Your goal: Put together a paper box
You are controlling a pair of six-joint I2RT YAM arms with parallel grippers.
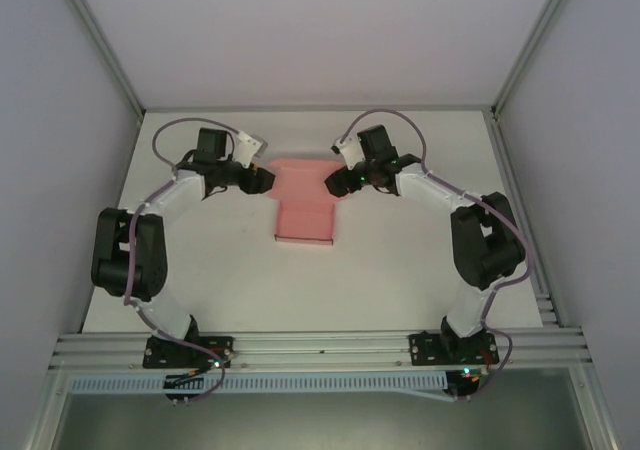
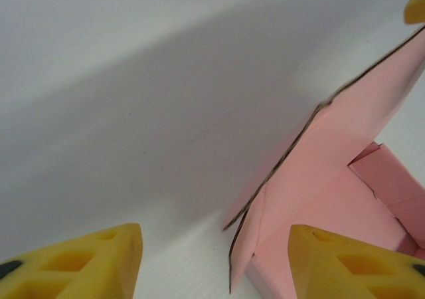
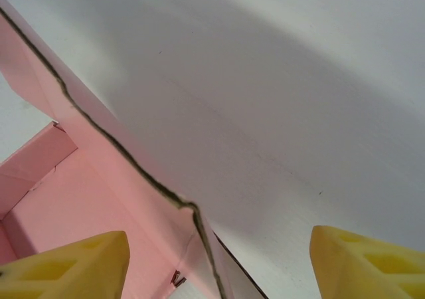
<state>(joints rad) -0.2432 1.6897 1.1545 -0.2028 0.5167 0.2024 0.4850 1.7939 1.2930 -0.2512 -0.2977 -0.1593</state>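
The paper box (image 1: 305, 205) lay half folded on the worktop (image 1: 420, 270), near its far middle, between the two tools. The left tool (image 1: 262, 180) stood partly open around the raised left flap (image 2: 319, 159), and the right tool (image 1: 336, 183) likewise around the right flap (image 3: 99, 173). Neither tool held anything. In my judgement, thin card buckles easily, so uneven closing could crease a flap in a wrong place. One tool could also drag the light box sideways, and the other would then miss its flap.
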